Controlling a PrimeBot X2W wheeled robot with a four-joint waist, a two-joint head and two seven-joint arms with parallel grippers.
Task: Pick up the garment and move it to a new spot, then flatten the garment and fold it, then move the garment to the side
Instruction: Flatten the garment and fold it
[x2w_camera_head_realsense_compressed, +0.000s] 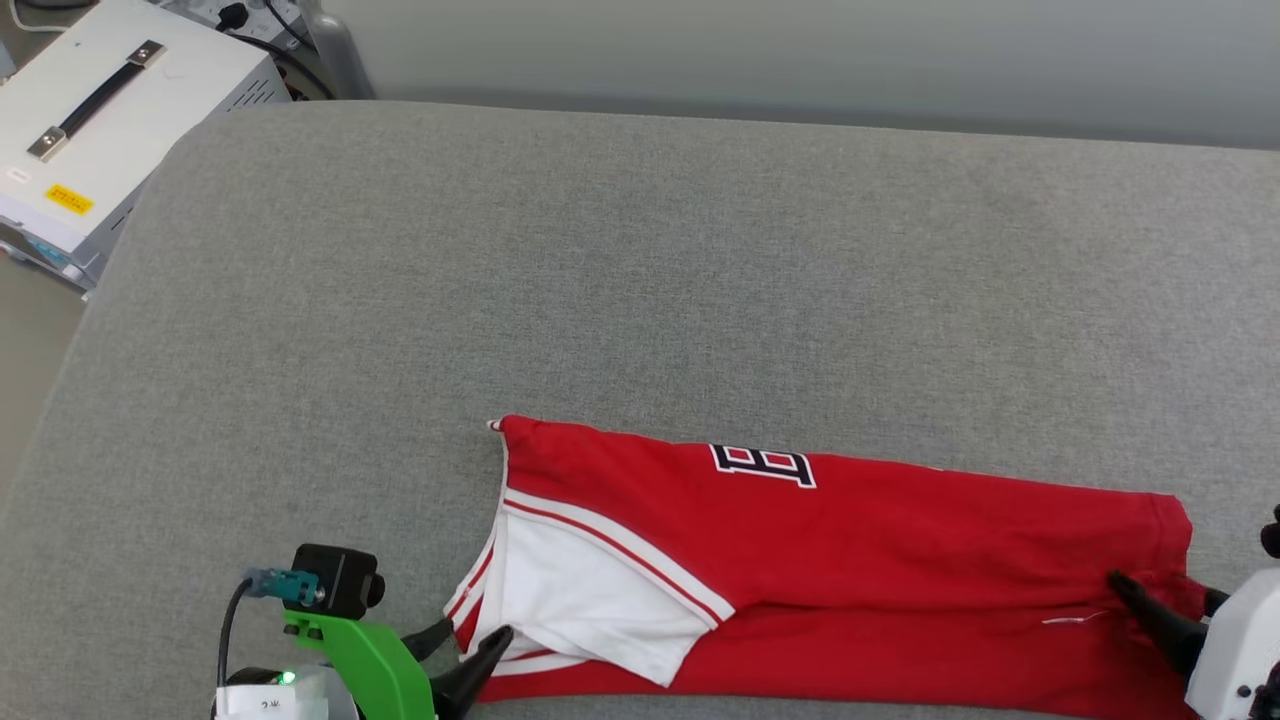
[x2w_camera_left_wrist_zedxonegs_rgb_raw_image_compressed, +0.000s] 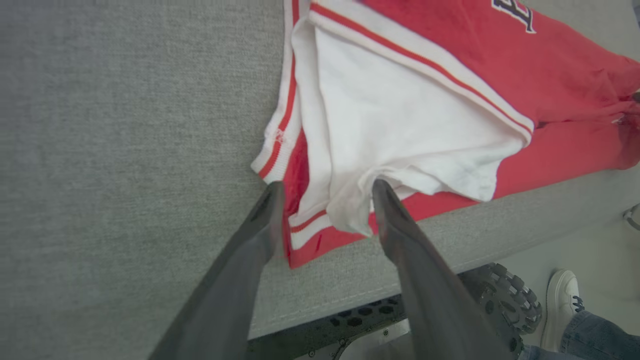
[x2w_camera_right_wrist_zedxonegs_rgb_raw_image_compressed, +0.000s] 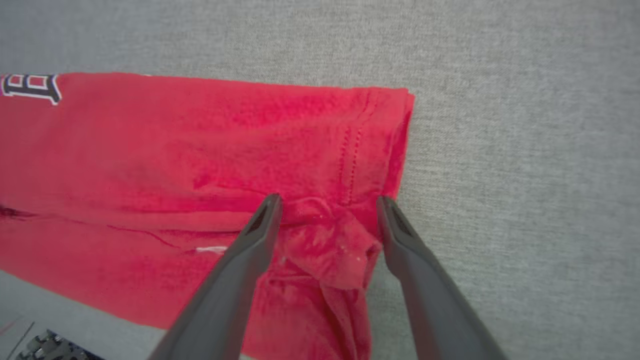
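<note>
The garment (x2w_camera_head_realsense_compressed: 850, 540) lies folded lengthwise in a long red strip near the front edge of the grey cloth-covered table (x2w_camera_head_realsense_compressed: 640, 280). Its white sleeve points left and part of the black lettering shows on top. My left gripper (x2w_camera_head_realsense_compressed: 470, 635) is open at the sleeve end. In the left wrist view its fingers (x2w_camera_left_wrist_zedxonegs_rgb_raw_image_compressed: 327, 187) straddle a bunched fold of the white sleeve on the garment (x2w_camera_left_wrist_zedxonegs_rgb_raw_image_compressed: 400, 125). My right gripper (x2w_camera_head_realsense_compressed: 1140, 600) is open at the hem end. Seen from the right wrist, its fingers (x2w_camera_right_wrist_zedxonegs_rgb_raw_image_compressed: 328, 200) stand either side of a crumpled red hem corner of the garment (x2w_camera_right_wrist_zedxonegs_rgb_raw_image_compressed: 200, 140).
A white case with a black handle (x2w_camera_head_realsense_compressed: 110, 110) stands off the table's back left corner. The table's front edge runs just below the garment. Beneath it I see the robot base's knobbly wheel (x2w_camera_left_wrist_zedxonegs_rgb_raw_image_compressed: 505, 300) and a person's white shoe (x2w_camera_left_wrist_zedxonegs_rgb_raw_image_compressed: 562, 300).
</note>
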